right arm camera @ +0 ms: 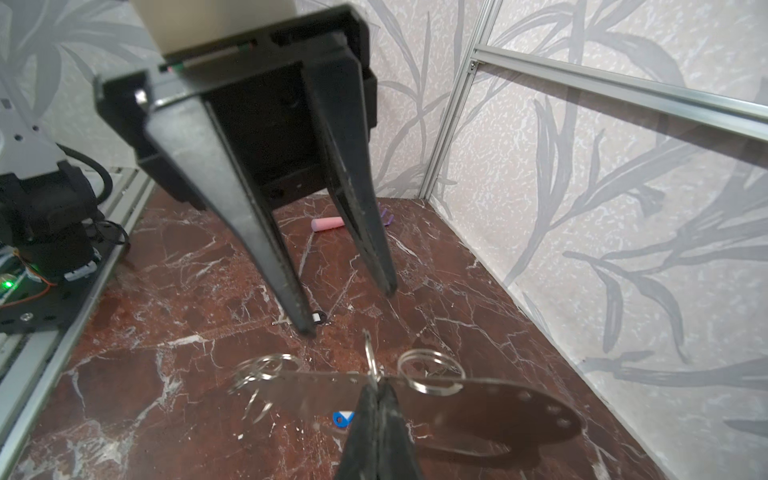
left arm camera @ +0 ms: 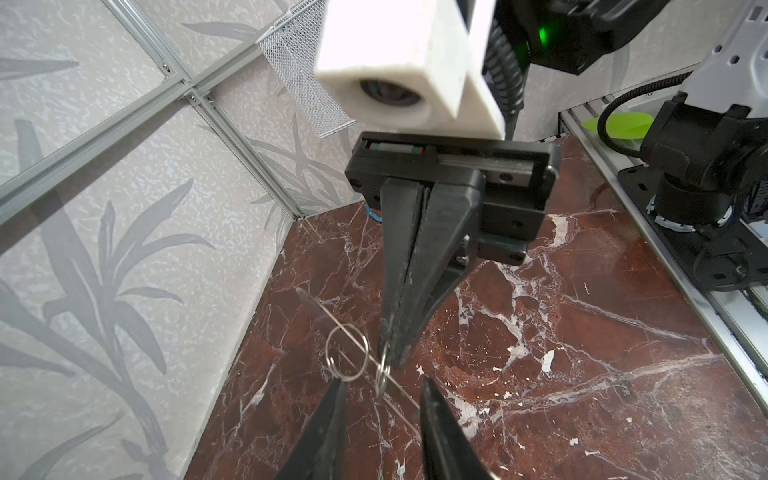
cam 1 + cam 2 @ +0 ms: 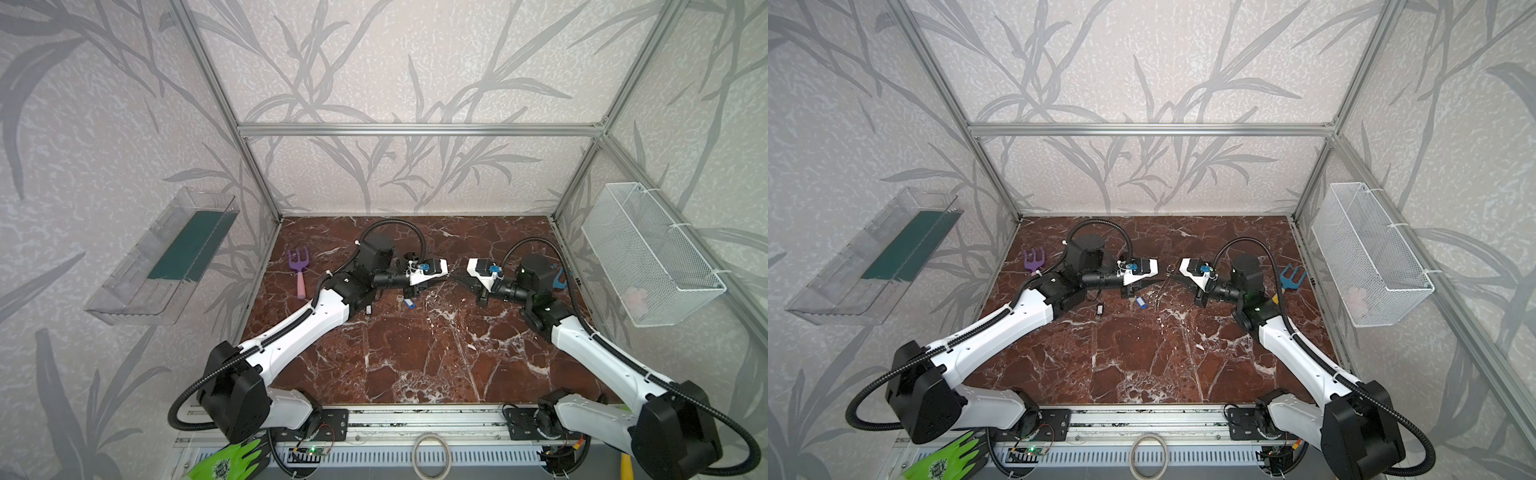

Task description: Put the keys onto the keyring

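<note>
Between the two sets of jaws, raised above the red marbled worktop (image 3: 415, 357), hangs the keyring (image 1: 498, 407). It is a flat grey metal plate with small holes along its edge and several wire split rings (image 1: 428, 353) threaded through them. The right jaws are pressed fully together on the plate's near edge, right beside a ring that stands upright, and they hold the plate clear of the worktop.

The left jaws stand partly open and hold nothing. They face the right jaws almost tip to tip. In the left wrist view the plate shows edge-on as a thin line crossing just in front of the left tips. Whether either tip touches the plate cannot be told.

Both keys lie loose on the worktop, gripped by neither set of jaws. The silver key with the blue tag (image 3: 1140, 303) lies below the left jaws. In the right wrist view its tag shows from under the plate, just beside the closed right tips. The key with the black-and-white head (image 3: 1099, 308) lies further back under the left wrist, well apart from the right jaws.

Behind the left jaws, well apart from them, a purple toy fork with a pink handle (image 3: 300, 270) lies on the worktop. A blue toy fork (image 3: 1292, 277) lies behind the right jaws, beyond that arm's wrist.
</note>
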`<action>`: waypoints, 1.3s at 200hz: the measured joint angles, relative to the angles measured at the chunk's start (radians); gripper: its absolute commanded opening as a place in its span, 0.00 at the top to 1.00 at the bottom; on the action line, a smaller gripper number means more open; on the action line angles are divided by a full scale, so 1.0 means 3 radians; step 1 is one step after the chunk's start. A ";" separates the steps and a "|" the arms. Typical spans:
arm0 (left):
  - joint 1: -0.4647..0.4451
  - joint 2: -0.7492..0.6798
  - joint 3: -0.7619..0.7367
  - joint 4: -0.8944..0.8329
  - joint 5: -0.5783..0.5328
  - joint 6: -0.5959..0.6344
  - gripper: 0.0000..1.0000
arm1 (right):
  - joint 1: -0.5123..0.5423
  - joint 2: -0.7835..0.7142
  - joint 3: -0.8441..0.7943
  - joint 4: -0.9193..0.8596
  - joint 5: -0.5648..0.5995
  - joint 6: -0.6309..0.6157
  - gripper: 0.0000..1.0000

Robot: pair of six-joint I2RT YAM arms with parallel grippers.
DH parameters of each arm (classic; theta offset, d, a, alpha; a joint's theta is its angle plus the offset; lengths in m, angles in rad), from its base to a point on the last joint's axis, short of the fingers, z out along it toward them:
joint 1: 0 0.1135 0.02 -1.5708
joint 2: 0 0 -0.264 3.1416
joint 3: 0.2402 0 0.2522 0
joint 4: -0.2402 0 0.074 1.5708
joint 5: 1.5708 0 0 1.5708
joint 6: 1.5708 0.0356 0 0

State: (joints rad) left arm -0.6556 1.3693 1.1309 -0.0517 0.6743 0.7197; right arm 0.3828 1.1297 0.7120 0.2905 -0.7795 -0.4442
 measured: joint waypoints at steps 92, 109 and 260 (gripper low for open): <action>-0.0070 -0.0003 0.0145 -0.0613 -0.0285 0.0537 0.72 | 0.0226 -0.0259 -0.0064 -0.0178 0.0482 -0.0805 1.00; -0.0079 -0.0003 0.0146 -0.0632 -0.0314 0.0557 0.72 | 0.0238 -0.0266 -0.0085 -0.0188 0.0500 -0.0862 1.00; -0.0154 0.0058 0.0230 -0.0694 -0.0332 0.0570 0.82 | 0.0328 -0.0284 -0.0100 -0.0191 0.0530 -0.0982 1.00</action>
State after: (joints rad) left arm -0.7017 1.3869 1.1999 -0.2600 0.5747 0.8906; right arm 0.4812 1.0447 0.6819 0.2333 -0.6205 -0.7387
